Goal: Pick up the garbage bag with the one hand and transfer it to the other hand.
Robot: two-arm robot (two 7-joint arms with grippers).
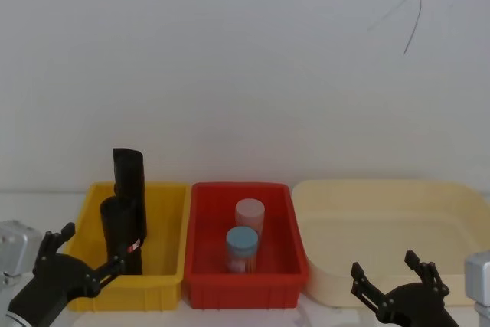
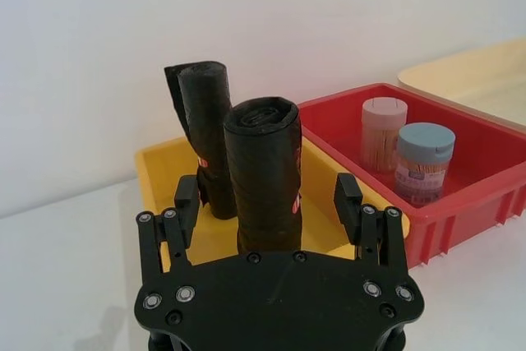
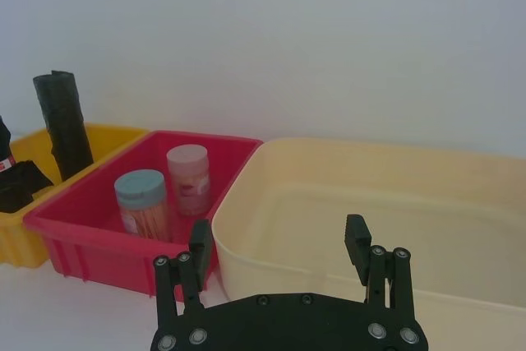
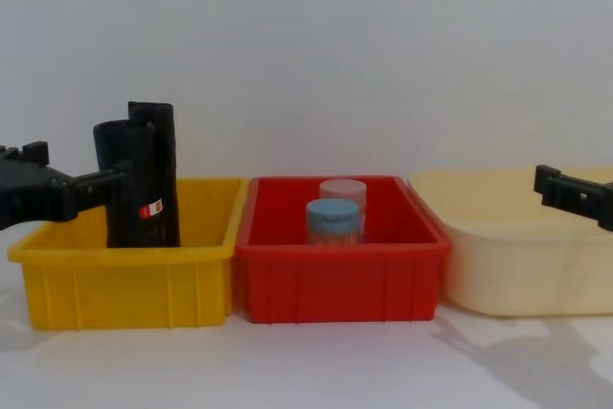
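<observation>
Nearest the robot, the left gripper (image 2: 265, 196) hangs at the front of the yellow bin (image 1: 130, 290) with its fingers spread wide, one on each side of the garbage bag (image 2: 263, 162) and not closed on it. The right gripper (image 1: 387, 267) sits low before the cream tub (image 1: 398, 220), likewise spread and holding nothing. The bag stands upright in the yellow bin, with a taller black roll (image 1: 129, 178) just behind it, seemingly touching. The pick-up looks to be the step in hand, with the grasp not made. The next move calls for easing forward until the roll sits between the pads, closing, then lifting straight up clear of the bin wall without dragging the taller roll along. Farther right, the red bin (image 1: 245, 290) holds a blue-lidded jar (image 1: 242, 246) and a pink-lidded jar (image 1: 249, 212). All three containers stand in a row on a white table (image 4: 306, 371). Behind them is a plain white wall (image 1: 230, 51) with a thin dark mark (image 1: 417, 13) high up.
</observation>
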